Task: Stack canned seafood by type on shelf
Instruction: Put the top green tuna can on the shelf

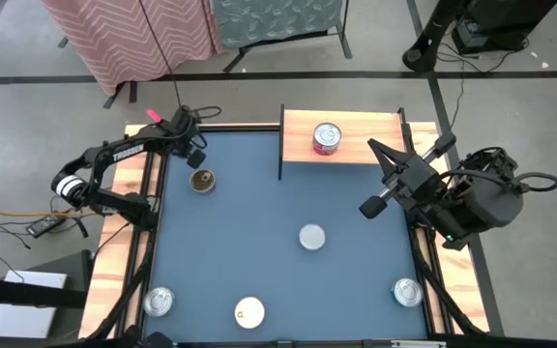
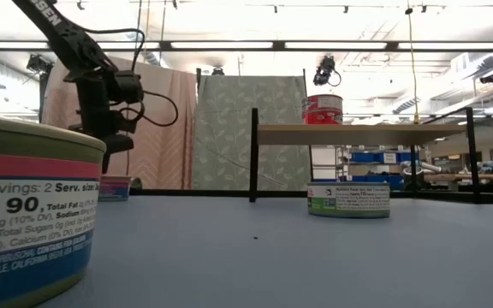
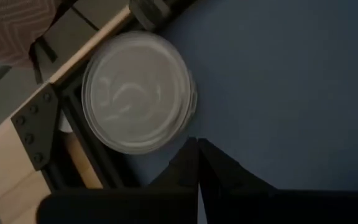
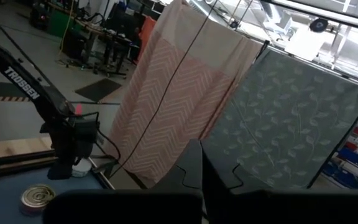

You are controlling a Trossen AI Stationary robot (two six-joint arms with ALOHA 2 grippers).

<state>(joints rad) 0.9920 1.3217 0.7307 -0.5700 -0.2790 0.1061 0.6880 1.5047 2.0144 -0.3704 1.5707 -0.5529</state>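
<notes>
The light-wood shelf (image 1: 356,126) stands at the table's far edge, and two stacked red-labelled tins sit on it, also seen in the low view (image 2: 322,109). A gold-lidded tin (image 1: 201,181) lies on the blue table, with a silver tin (image 1: 311,237) near the middle. Along the near edge lie two silver tins (image 1: 159,302) (image 1: 407,291) and a white one (image 1: 249,311). My left gripper (image 3: 197,158) is shut and hovers over a silver-lidded tin (image 3: 138,90) at the far left corner. My right gripper (image 1: 383,158) is shut, raised beside the shelf's right end.
Dark metal uprights (image 2: 253,154) carry the shelf plank above the table. Wooden side rails (image 1: 114,251) run along the left and right edges. Hanging cloths (image 4: 166,81) stand beyond the far edge. One tin (image 2: 24,214) sits very close to the low camera.
</notes>
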